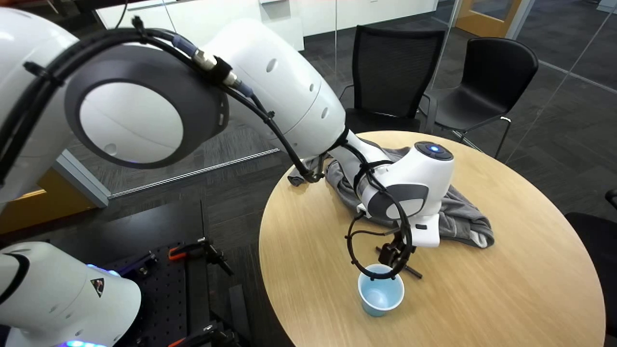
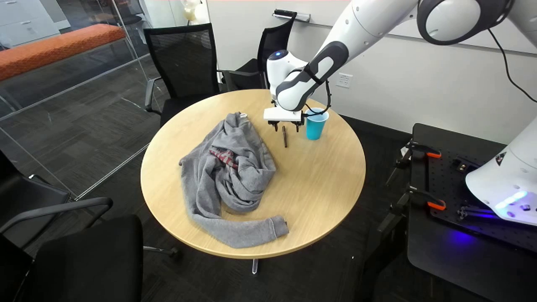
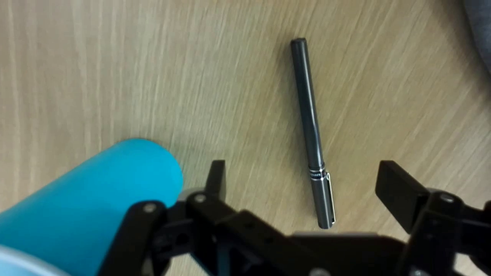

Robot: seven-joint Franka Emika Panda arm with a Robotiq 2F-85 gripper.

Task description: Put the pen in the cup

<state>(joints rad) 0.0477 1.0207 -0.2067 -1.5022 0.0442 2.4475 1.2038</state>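
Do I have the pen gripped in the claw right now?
No: in the wrist view the claw stands open and the pen lies on the table, with a gap showing on both sides.

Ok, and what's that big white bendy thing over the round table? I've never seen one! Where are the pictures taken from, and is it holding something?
That's a robot arm, a machine that bends at its joints. Both exterior views are taken from spots away from the arm. The close-up is the wrist view, taken from up on the arm's own wrist, so you look past its two black fingers at the table. On the table you can see a dark pen lying flat, a blue cup standing upright near it, and some crumpled grey clothing. It isn't holding anything: the fingers are spread apart and the pen is lying on the table. Its job is to put the pen in the cup, which isn't done yet.
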